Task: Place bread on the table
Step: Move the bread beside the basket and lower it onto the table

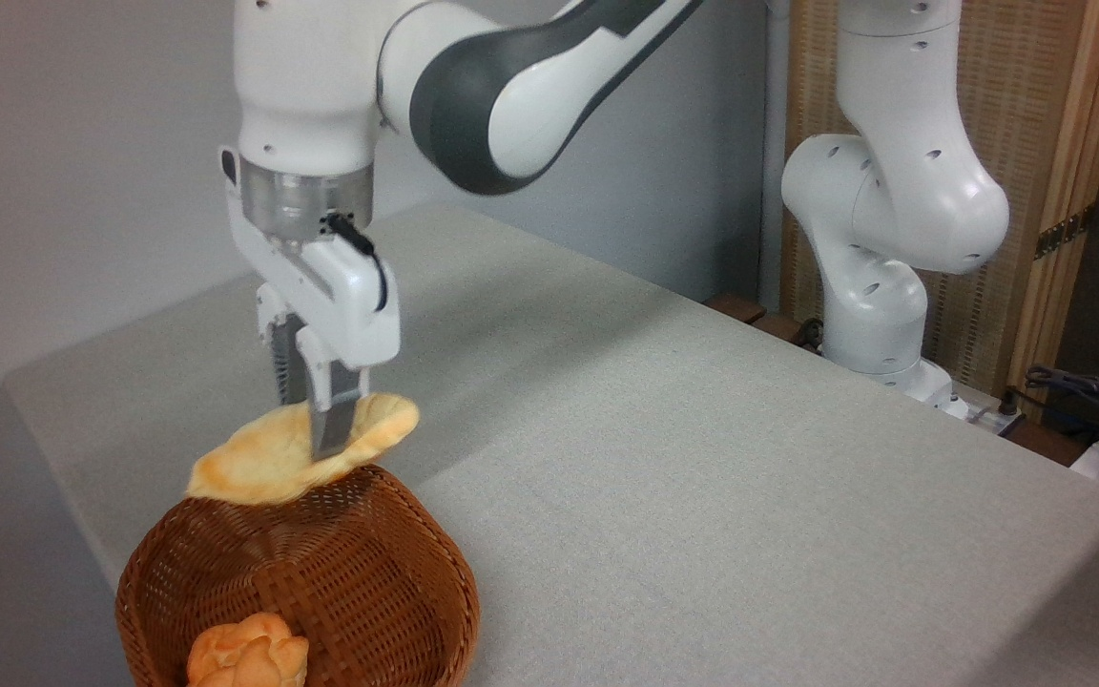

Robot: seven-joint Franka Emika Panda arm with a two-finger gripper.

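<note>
The table [702, 458] was a large rectangular one covered in light grey-beige woven cloth. A round brown wicker basket [340, 563] stood directly on it at the near left corner. The white robot base [879, 329] rose beside the table's far right edge; its footing was hidden.

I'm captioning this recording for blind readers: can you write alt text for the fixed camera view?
A white robot arm's gripper is shut on a long, flat, pale golden bread, holding it just above the rim of a round brown wicker basket. A small knobbly orange-brown bun lies inside the basket, which sits on a table with grey-beige woven cloth.
</note>
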